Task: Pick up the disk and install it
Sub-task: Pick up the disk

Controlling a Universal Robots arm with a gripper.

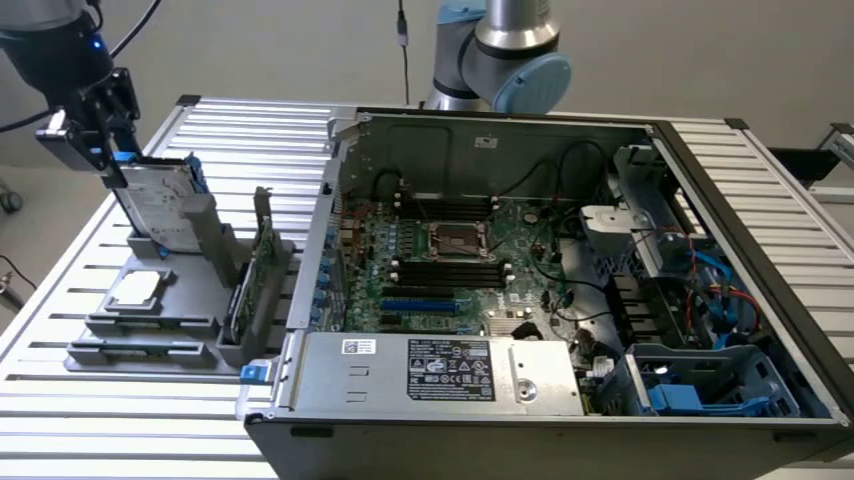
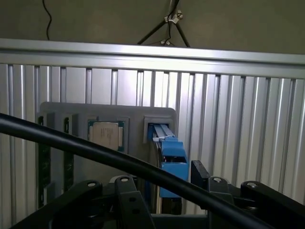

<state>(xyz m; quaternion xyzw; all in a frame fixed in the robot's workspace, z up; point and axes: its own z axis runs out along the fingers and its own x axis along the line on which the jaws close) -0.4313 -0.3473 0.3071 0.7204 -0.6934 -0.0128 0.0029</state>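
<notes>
At the exterior view's left, disk [image 1: 158, 205] stands upright in the grey holder [image 1: 147, 320] on the table [image 1: 80, 420], beside the PC case [image 1: 534, 250]. Grasp step: best centred and square on the blue carrier edge, so nothing jams in the slot. Gripper [image 1: 114, 155] jaws wide apart, straddling the disk top, clamping nothing.
</notes>
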